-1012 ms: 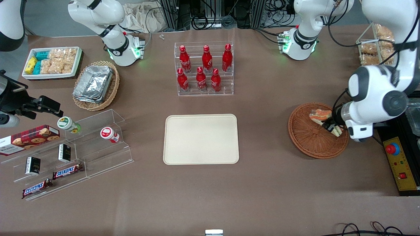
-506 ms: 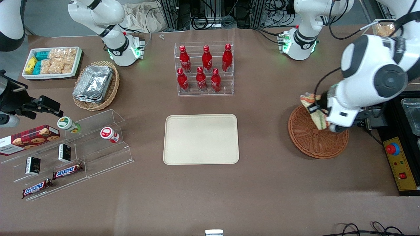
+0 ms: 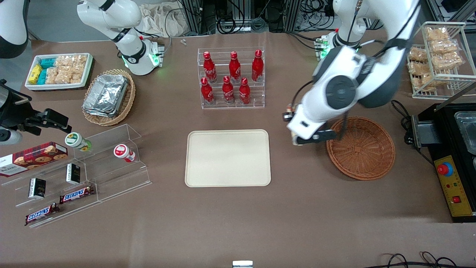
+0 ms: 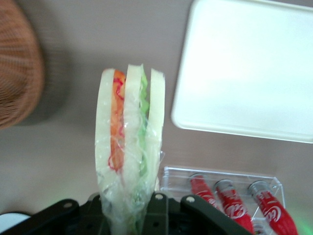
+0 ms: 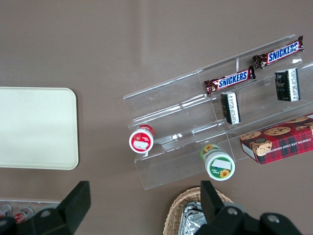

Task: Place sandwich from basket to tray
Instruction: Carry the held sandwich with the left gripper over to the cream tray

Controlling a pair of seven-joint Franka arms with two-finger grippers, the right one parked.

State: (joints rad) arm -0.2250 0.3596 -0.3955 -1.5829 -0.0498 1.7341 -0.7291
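In the front view, your hand (image 3: 297,139) hangs above the brown tabletop (image 3: 297,208), between the round reddish-brown wicker basket (image 3: 360,148) and the flat cream rectangular plastic tray (image 3: 228,158). In the left wrist view, you see its fingers clamped on the triangular white-bread sandwich (image 4: 129,152), upright, near the tray's (image 4: 249,68) corner

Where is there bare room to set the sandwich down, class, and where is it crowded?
The whole tray is bare, bordered by the bottle rack and acrylic shelves. The basket is also bare. The gripper, shut on the sandwich, hangs between basket and tray. The shelves are crowded.
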